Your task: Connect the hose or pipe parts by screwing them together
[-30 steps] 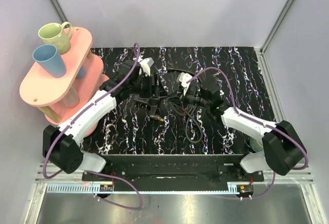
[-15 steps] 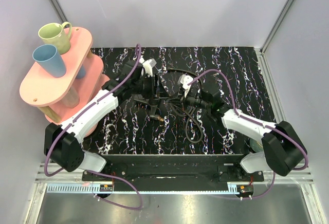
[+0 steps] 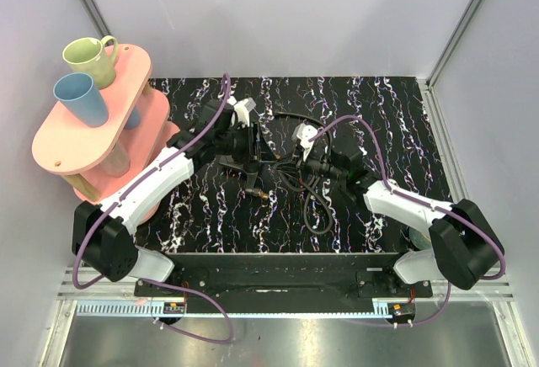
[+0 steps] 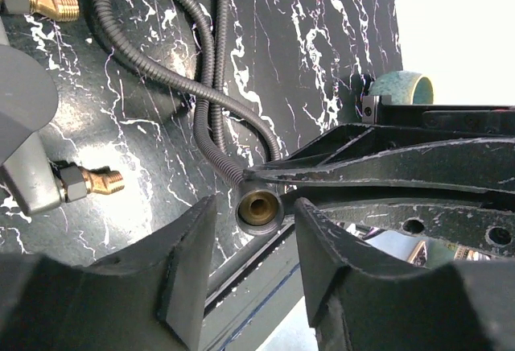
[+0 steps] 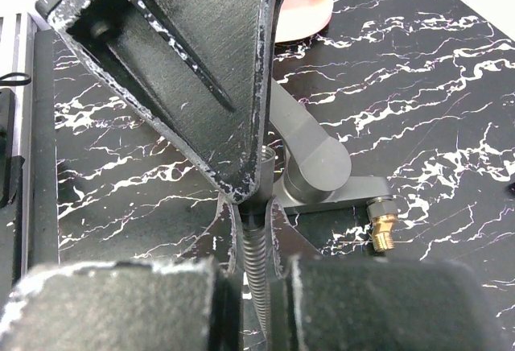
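The black ribbed hose (image 3: pixel 313 203) loops on the marbled mat between the arms. My right gripper (image 5: pixel 253 210) is shut on the hose (image 5: pixel 259 262) just behind its end nut, holding it off the mat. In the left wrist view that hose end (image 4: pixel 260 210) faces the camera with its brass bore showing. My left gripper (image 4: pixel 253 208) stands open around it, with a gap on each side. The dark grey forked fitting (image 4: pixel 24 125) lies on the mat beside them, its brass tips (image 4: pixel 103 180) free. In the right wrist view the fitting (image 5: pixel 322 166) lies just beyond the hose end.
A pink two-tier stand (image 3: pixel 93 131) at the left edge carries a green mug (image 3: pixel 91 57) and a blue cup (image 3: pixel 80 98). A green tape roll (image 4: pixel 402 89) lies near the right arm's base. Purple cables arch over both arms.
The left jaws have narrowed around the hose end. The right gripper, still shut on the hose, has hardly moved.
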Controlling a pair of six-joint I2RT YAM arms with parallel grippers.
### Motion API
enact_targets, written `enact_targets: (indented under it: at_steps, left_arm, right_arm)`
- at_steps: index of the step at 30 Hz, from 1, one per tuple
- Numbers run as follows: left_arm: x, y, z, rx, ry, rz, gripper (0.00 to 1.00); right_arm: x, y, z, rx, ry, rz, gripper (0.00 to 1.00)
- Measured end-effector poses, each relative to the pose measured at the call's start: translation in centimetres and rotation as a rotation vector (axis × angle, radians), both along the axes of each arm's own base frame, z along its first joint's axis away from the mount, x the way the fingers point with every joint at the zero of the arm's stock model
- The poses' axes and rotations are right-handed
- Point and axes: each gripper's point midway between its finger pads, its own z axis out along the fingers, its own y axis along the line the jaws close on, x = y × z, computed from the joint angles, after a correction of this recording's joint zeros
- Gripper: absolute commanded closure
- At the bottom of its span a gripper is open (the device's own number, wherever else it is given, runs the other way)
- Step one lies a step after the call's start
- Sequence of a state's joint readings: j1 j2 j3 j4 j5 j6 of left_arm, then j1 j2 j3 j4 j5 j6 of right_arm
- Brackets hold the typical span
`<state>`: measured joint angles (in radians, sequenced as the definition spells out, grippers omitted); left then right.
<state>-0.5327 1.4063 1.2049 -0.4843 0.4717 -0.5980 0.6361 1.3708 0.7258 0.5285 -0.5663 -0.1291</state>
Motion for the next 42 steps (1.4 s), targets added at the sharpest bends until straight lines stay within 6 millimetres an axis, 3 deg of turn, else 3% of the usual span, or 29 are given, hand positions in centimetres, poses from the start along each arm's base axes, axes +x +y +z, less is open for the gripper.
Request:
enact_targets:
  at_steps: [4,8,9,10,11,12,14,16,18,23,27,33,39,42]
  left_arm:
    - [-0.1,0.2,-0.2,0.012,0.006,0.004,0.54]
    - [-0.3,0.0,-0.2,0.003,0.014,-0.002,0.76]
    - [-0.3,0.0,-0.1,0.002,0.016,-0.004,0.85]
    - [-0.3,0.0,-0.2,0.003,0.015,-0.007,1.0]
    - [-0.4,0.0,-0.2,0.002,0.019,-0.006,1.0]
    - [-0.4,0.0,-0.2,0.0,0.021,-0.004,1.0]
    - [-0.4,-0.1,-0.1,-0.004,0.019,-0.011,1.0]
    - [-0.7,-0.2,-0.1,-0.007,0.025,-0.023,1.0]
    - [-0.8,-0.2,0.0,-0.005,0.026,-0.03,1.0]
    - [-0.8,-0.2,1.6,-0.006,0.004,-0.039,1.0]
    - [-0.2,-0.4,4.6,-0.028,-0.06,-0.04,1.0]
    - [0.0,0.4,7.4,-0.016,-0.129,-0.014,1.0]
    - [1.0,1.5,10.9,0.012,-0.222,0.052,1.0]
    - [1.8,2.6,11.9,0.049,-0.271,0.115,1.0]
  right_arm:
    - [-0.1,0.0,-0.1,0.0,0.0,0.0,0.98]
    - [-0.1,0.0,-0.2,-0.001,0.002,0.0,0.93]
    - [-0.1,0.0,-0.2,-0.001,0.002,0.0,0.83]
    - [-0.1,0.0,-0.2,0.0,0.002,-0.001,0.76]
    - [-0.1,-0.1,-0.2,0.0,0.006,-0.004,0.71]
    - [-0.1,-0.1,-0.2,0.001,0.01,-0.006,0.53]
    - [-0.1,-0.1,-0.2,0.004,0.014,-0.009,0.37]
    - [0.0,-0.2,-0.3,0.008,0.007,-0.02,0.25]
    - [-0.1,-0.5,-0.7,0.004,0.014,-0.027,0.22]
    - [-0.5,-1.4,-3.8,-0.035,0.054,-0.062,0.25]
    - [0.6,-1.7,-6.8,-0.082,0.1,-0.114,0.31]
    - [2.6,-2.9,-11.7,-0.171,0.189,-0.256,0.41]
    - [5.3,-4.8,-14.5,-0.242,0.255,-0.458,0.6]
    - [6.7,-6.0,-15.1,-0.258,0.289,-0.559,0.63]
